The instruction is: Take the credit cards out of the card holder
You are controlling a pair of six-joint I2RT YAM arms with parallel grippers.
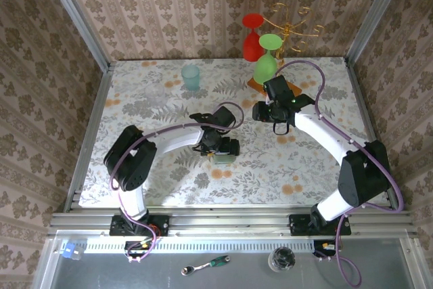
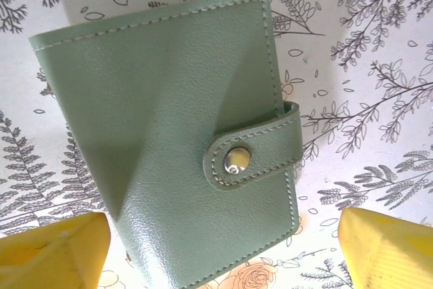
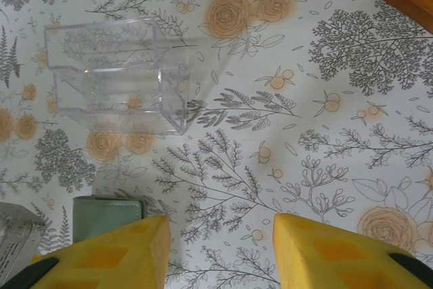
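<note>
Flowery tablecloth [image 2: 379, 65] is carrying the snapped-shut card holder [image 2: 169, 140], lying between the wide, empty jaws of the left gripper [image 2: 220, 245]. The right gripper [image 3: 220, 248] is hovering half-open, empty. Closing now risks it skidding, clasp [image 2: 237, 162] fastened.

Left claw [image 2: 220, 252] points down, fingers spread wide; right claw [image 3: 220, 255] points down, fingers moderately parted.

Card holder [image 2: 162, 133] lower edge cropped, inside apparently closed off
</note>
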